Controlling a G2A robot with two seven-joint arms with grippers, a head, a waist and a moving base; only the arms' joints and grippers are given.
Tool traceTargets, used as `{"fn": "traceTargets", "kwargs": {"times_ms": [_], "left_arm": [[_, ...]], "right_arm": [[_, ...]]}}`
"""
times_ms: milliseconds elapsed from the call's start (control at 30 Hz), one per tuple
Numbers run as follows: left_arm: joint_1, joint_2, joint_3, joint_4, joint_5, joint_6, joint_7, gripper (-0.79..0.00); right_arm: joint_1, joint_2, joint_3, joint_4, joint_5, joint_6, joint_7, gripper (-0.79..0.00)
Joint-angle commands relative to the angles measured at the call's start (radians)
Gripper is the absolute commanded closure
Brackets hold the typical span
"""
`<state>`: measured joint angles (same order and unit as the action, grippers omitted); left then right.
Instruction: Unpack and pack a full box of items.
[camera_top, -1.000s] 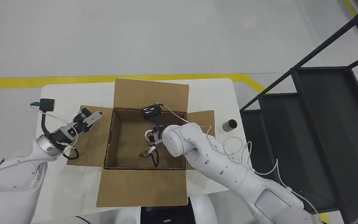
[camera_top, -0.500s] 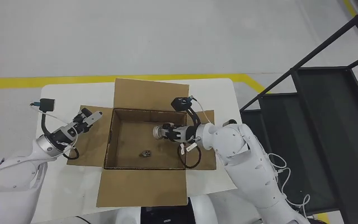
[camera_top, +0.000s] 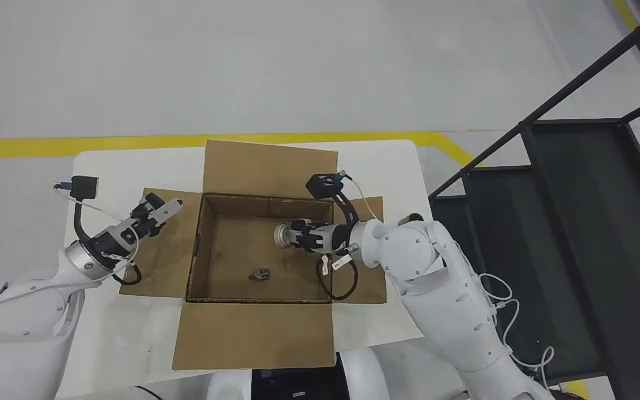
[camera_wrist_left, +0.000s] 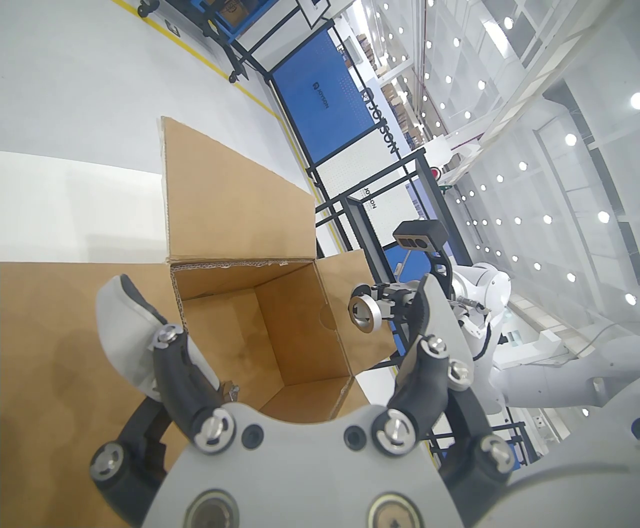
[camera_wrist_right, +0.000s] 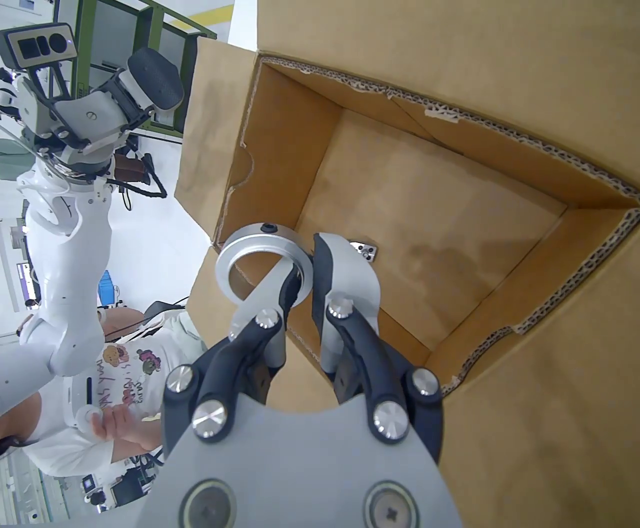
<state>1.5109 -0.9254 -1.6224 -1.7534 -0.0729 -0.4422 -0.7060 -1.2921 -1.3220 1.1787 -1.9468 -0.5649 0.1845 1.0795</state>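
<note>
the cardboard box (camera_top: 235, 232) sits mid-table with all four flaps folded out, probably so both arms can get in from above. taking the box centre as the dial in the top view, the right gripper (camera_top: 290, 236) comes in from 3 o'clock and hangs over the inside. its fingers are pinched nearly together on the rim of a metal ring (camera_wrist_right: 250, 236), one finger inside the hole and one outside. the ring is clear of the floor and walls, which looks like a carry either out of or into the box. a small metal block (camera_top: 261, 272) lies on the box floor toward 6 o'clock. the left gripper (camera_top: 166, 208) is at 9 o'clock over the side flap, spread wide and holding nothing, seemingly keeping out of the way. a small cylinder (camera_top: 411, 222) stands on the table (camera_top: 120, 170) past the 3 o'clock flap.
</note>
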Motion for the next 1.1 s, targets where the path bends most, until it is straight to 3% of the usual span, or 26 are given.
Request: {"fn": "traceTargets", "kwargs": {"times_ms": [0, 367, 500, 700, 867, 1067], "left_arm": [[0.000, 0.000, 0.000, 0.000, 0.000, 0.000, 0.000, -0.785], [0.000, 0.000, 0.000, 0.000, 0.000, 0.000, 0.000, -0.785], [0.000, 0.000, 0.000, 0.000, 0.000, 0.000, 0.000, -0.785], [0.000, 0.000, 0.000, 0.000, 0.000, 0.000, 0.000, -0.785], [0.000, 0.000, 0.000, 0.000, 0.000, 0.000, 0.000, -0.785], [0.000, 0.000, 0.000, 0.000, 0.000, 0.000, 0.000, -0.785]], "right_arm": [[0.000, 0.000, 0.000, 0.000, 0.000, 0.000, 0.000, 0.000], [-0.003, 0.000, 0.000, 0.001, 0.003, -0.001, -0.005, 0.000], [-0.015, 0.007, 0.044, -0.026, 0.087, -0.020, 0.008, 0.000], [-0.063, 0.034, 0.262, -0.081, 0.244, -0.014, 0.113, 0.000], [-0.163, 0.060, 0.495, -0.086, 0.354, -0.017, 0.181, 0.000], [-0.290, 0.079, 0.680, -0.115, 0.443, -0.016, 0.219, 0.000]]}}
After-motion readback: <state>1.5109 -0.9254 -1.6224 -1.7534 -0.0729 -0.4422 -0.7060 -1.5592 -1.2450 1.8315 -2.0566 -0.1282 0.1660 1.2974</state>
